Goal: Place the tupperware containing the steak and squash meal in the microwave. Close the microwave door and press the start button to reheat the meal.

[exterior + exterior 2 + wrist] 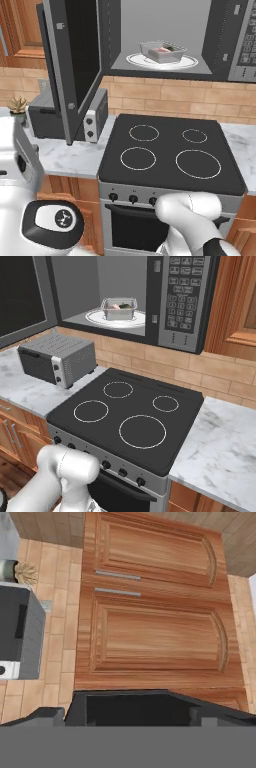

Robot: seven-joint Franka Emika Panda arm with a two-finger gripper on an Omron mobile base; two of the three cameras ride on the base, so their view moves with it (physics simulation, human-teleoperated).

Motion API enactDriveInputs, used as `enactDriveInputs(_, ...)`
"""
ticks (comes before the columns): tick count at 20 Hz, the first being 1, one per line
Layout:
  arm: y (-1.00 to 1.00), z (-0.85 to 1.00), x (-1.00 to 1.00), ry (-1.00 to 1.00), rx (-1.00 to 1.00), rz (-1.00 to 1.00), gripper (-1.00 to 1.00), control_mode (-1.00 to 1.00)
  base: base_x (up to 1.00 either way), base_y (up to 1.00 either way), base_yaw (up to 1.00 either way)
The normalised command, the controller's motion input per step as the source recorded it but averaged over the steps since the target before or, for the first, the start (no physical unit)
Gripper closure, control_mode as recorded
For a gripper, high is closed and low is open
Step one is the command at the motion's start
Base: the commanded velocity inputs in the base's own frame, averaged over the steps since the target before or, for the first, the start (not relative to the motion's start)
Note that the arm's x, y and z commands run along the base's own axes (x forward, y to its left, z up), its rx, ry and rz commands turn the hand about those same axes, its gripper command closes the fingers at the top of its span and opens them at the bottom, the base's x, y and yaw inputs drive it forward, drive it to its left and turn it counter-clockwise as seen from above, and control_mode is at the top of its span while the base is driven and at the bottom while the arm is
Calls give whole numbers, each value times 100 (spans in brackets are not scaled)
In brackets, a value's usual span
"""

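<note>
Sitting on the white turntable (187, 62) inside the microwave (182, 301): the tupperware (162, 51), clear tub with the steak and squash meal (163, 50) showing pinkish-red through it, a darker bit on top. Microwave door (72, 70) swung wide open to the left, hanging over the toaster oven (57, 358) on the marble counter (220, 446). Arm folded low in front of the stove (130, 416), elbow up near the oven knobs, well apart from the microwave. Hand view looks at two wooden cabinet doors (155, 607); gripper (115, 714) fingers spread wide, nothing between them. Fingertips mostly cut off at the frame bottom; squash can't be made out.
</note>
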Motion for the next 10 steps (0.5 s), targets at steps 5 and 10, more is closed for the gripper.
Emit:
enactDriveInputs(5, 5, -1, 64, 2, 0, -2, -100, -100, 0, 0, 0)
enactDriveInputs(10, 0, 0, 63, 1, 0, -7, -100, -100, 0, 0, 0)
